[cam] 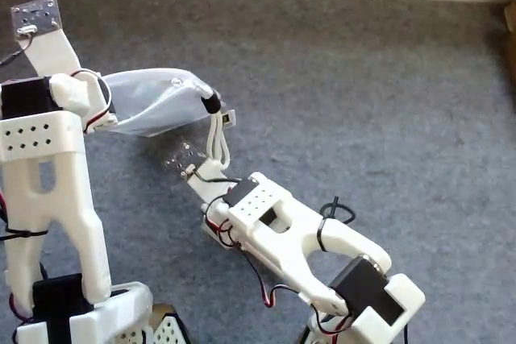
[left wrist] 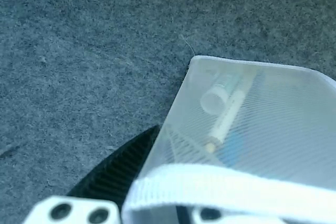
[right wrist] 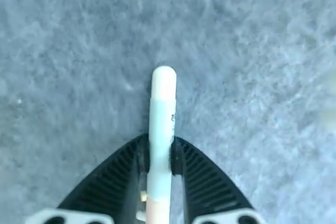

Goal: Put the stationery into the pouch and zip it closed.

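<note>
High view: on a grey carpeted table (cam: 379, 78), the left gripper (cam: 103, 115) holds one end of the translucent pouch (cam: 157, 101), which hangs slightly raised with its other end turned toward the second arm. The right gripper (cam: 213, 112) sits just beside that end. Whether what it carries touches the pouch mouth cannot be told from above.

Left wrist view: the pouch fills the near side, its white webbing edge (left wrist: 220, 182) lying across the gripper. One black ridged jaw shows beneath the fabric and the other is hidden behind it, so the pincer appears to be pinching the pouch edge. Through the striped wall, a stubby white tube (left wrist: 215, 96) and a slim stick (left wrist: 227, 121) already lie inside.

Right wrist view: the right gripper's black jaws are pressed onto a white pen (right wrist: 163, 103), whose rounded tip sticks out past them over bare carpet, not over the pouch.

The loading step appears to be in hand: some stationery is stowed, one pen is waiting to go in, and the zip is not yet drawn. The next move probably calls for swinging the pen tip across to the open mouth, lining it up with the pouch's length, and letting go only once it is well inside while the left arm keeps the opening steady.
</note>
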